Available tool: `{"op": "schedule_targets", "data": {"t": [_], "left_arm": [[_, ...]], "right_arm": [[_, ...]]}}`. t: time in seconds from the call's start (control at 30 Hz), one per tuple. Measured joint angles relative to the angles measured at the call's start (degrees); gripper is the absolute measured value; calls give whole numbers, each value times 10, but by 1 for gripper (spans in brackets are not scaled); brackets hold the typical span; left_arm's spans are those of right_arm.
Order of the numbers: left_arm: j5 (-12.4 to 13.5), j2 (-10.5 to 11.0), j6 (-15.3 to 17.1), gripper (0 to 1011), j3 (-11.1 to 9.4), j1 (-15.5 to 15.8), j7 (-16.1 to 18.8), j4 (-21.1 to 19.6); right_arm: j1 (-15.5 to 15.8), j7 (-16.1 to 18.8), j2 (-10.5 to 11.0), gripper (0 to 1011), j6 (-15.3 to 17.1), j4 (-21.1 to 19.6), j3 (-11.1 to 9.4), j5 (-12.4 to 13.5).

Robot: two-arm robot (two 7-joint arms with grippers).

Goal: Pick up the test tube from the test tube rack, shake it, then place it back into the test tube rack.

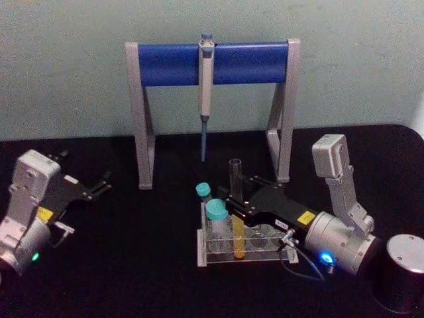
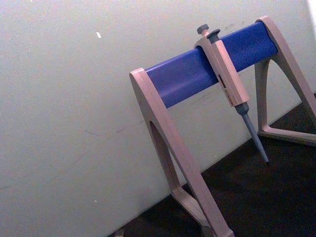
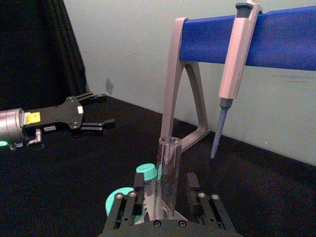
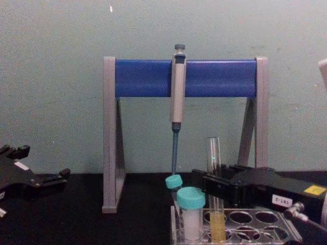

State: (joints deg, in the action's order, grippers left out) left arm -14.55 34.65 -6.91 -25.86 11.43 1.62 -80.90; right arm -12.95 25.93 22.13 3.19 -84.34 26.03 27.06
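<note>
A: Which step?
B: Grasping. The right gripper (image 1: 232,204) straddles the test tube (image 1: 236,175), fingers spread, not pinching yet; the tube stands in the test tube rack (image 1: 265,255) (yellow liquid low down). Next: close, then lift straight up. The left gripper (image 1: 101,183) idles at the left, spread.

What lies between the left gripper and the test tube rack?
Bare black table, by the head view. The left gripper sits apart from the test tube rack; the pipette stand's leg stands farther back, off that line.
</note>
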Motion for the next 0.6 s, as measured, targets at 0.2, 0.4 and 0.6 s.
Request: {"op": "schedule_targets", "data": {"t": [0.2,0.4,0.6], "left_arm": [[0,0,0,1001,0,0,0,0],[0,0,0,1001,0,0,0,0],[0,0,0,1001,0,0,0,0]], "right_arm": [[0,0,0,382,0,0,0,0],[0,0,0,230,0,0,0,0],[0,0,0,230,0,0,0,0]]}}
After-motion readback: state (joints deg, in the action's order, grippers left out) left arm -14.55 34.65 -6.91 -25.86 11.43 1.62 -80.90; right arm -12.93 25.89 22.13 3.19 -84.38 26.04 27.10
